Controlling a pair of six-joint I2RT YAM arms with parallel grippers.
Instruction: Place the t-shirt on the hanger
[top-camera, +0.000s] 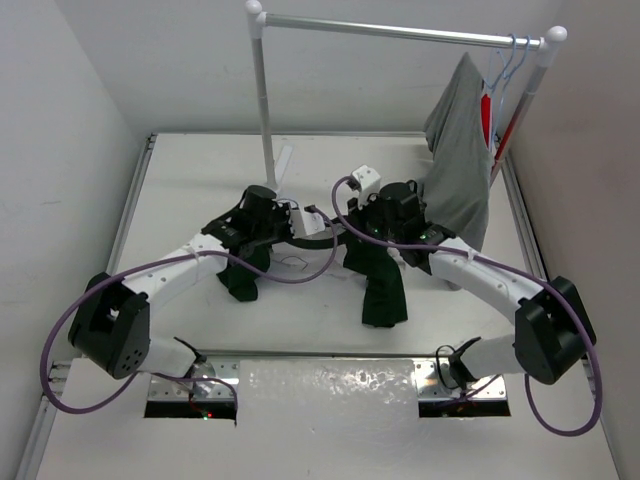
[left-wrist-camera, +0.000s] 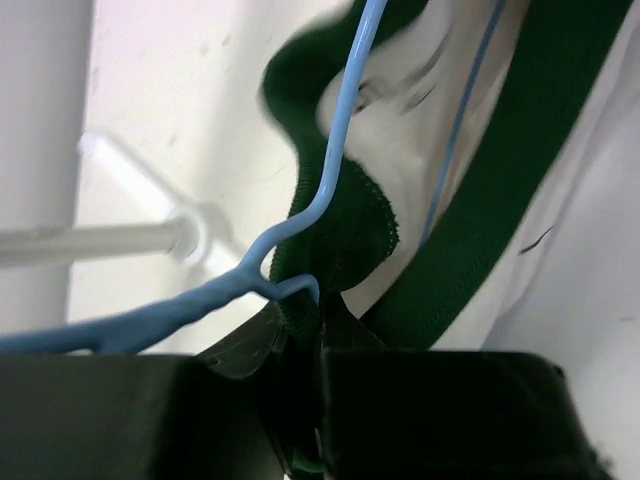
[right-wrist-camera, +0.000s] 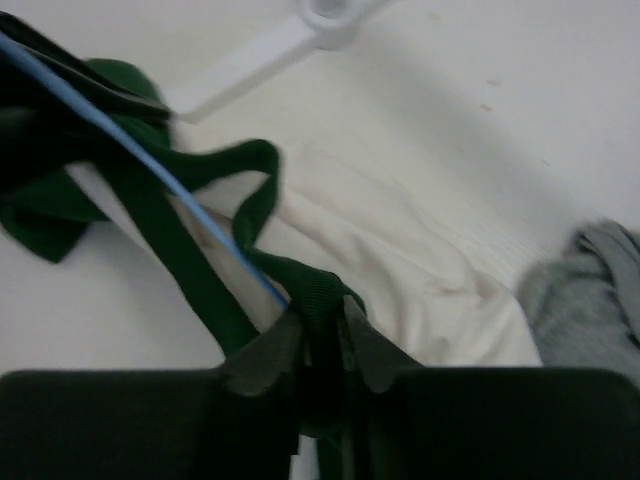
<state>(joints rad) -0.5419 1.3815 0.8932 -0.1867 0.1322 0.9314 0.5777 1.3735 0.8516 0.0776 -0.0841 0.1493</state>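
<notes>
Step in hand looks like seating the hanger (left-wrist-camera: 350, 100) inside the neck of the t-shirt (top-camera: 383, 295). Left hand (left-wrist-camera: 305, 335) is pressed together on the dark green collar band (left-wrist-camera: 480, 200), right where the wire's twisted neck sits. I can't tell if the wire itself is caught in that pinch, as the view is too close. Right hand (right-wrist-camera: 320, 350) pinches the same band further round, with the blue wire running in under the fabric just beside its fingers. To do it well, hold one hand as the anchor and let the other stretch the band sideways over the hanger's shoulder. Pull along the wire, not across it, so the wire doesn't pop back out of the opening. Don't release both at once. The shirt is bunched mid-worktop (top-camera: 200, 180) between the two hands. Its collar is at the fingertips, a dark sleeve trails toward the near side under each hand, and the white body lies creased between the sleeves.
</notes>
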